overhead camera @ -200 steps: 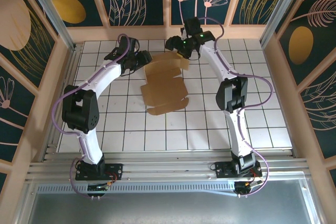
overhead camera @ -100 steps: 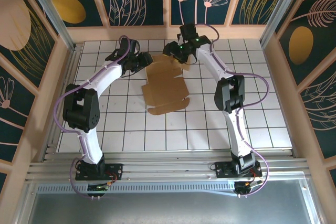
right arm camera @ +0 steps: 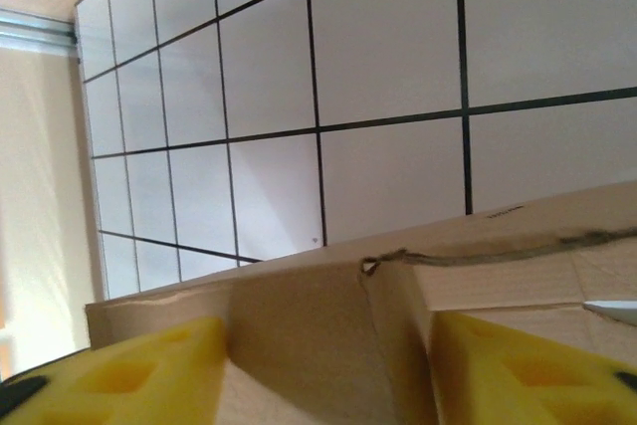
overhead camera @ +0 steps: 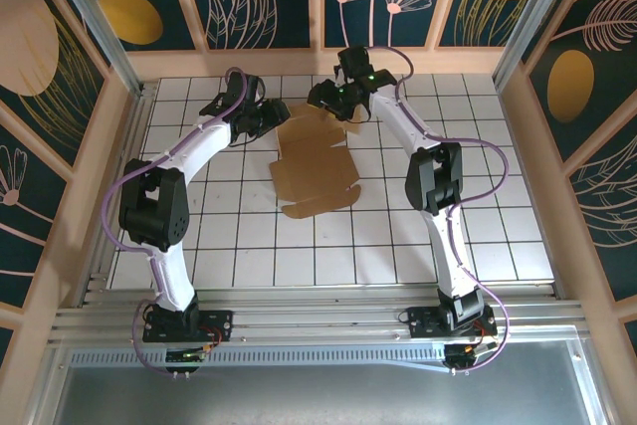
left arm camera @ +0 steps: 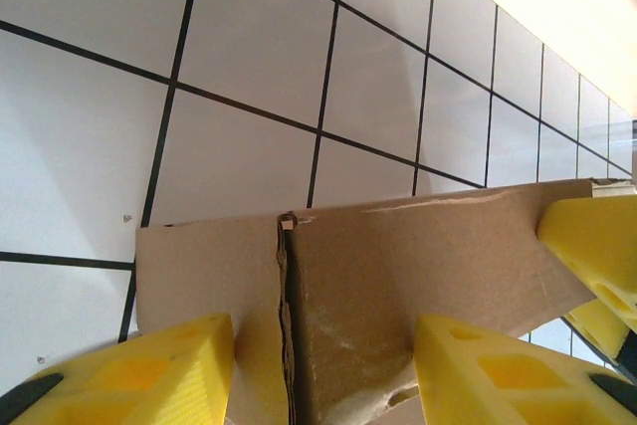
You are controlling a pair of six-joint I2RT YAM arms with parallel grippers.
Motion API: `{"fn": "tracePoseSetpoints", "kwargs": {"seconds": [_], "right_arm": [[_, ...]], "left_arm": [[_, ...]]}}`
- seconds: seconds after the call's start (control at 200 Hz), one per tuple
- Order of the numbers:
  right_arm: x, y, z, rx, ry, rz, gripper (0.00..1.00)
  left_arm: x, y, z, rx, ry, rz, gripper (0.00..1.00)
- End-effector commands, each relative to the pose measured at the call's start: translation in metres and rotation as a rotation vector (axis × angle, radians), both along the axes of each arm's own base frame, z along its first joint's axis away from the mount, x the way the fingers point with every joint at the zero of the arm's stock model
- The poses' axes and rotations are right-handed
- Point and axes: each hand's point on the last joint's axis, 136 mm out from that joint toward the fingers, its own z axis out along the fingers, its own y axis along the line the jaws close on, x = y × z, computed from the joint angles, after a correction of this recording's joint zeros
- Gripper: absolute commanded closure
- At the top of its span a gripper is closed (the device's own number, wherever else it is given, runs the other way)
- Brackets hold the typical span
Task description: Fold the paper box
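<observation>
Against the frame of a second ago, the right arm [overhead camera: 413, 131] is swung slightly leftward, and less of the far-right flap shows beside the right gripper [overhead camera: 335, 104]. The left arm [overhead camera: 189, 151] is little changed.

The paper box [overhead camera: 314, 161] lies as an unfolded brown sheet at mid-table on the white tiled table [overhead camera: 478, 226], with its far edge lifted between the two grippers.

Top view: the left arm is stretched forward and rightward, with the left gripper [overhead camera: 266, 114] at the far-left corner. The right arm is raised, its wrist bent left over the far edge.

Left wrist view: a torn crease is seen in the cardboard [left arm camera: 398, 286]. The flap spans the gap of the left gripper [left arm camera: 323, 375], whose jaws are part-way apart and not pinched. Yellow fingers [left arm camera: 597, 246] of the other gripper are seen at right.

Right wrist view: the right gripper [right arm camera: 328, 375] is likewise half spread, with the flap edge [right arm camera: 299, 325] across the gap.
</observation>
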Motion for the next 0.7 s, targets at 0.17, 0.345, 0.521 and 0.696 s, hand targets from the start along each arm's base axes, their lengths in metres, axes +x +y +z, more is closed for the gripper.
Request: {"fn": "tracePoseSetpoints", "kwargs": {"seconds": [0.17,0.345,0.521,0.696], "right_arm": [[-0.017,-0.052,0.066,-0.076,-0.137,-0.023,0.33],[-0.048,-0.091,0.05,-0.04,-0.167,-0.114,0.34],[-0.069,-0.101,0.001,0.013,-0.169,-0.185,0.4],[-0.051,-0.085,-0.043,-0.05,-0.185,-0.182,0.44]], "left_arm": [[0.0,0.0,-0.005,0.008,0.002,-0.014,0.5],[0.001,-0.002,-0.003,0.006,-0.005,-0.024,0.5],[0.0,-0.002,-0.003,0.012,-0.006,-0.036,0.5],[0.001,-0.005,-0.002,0.01,-0.005,-0.054,0.5]]}}
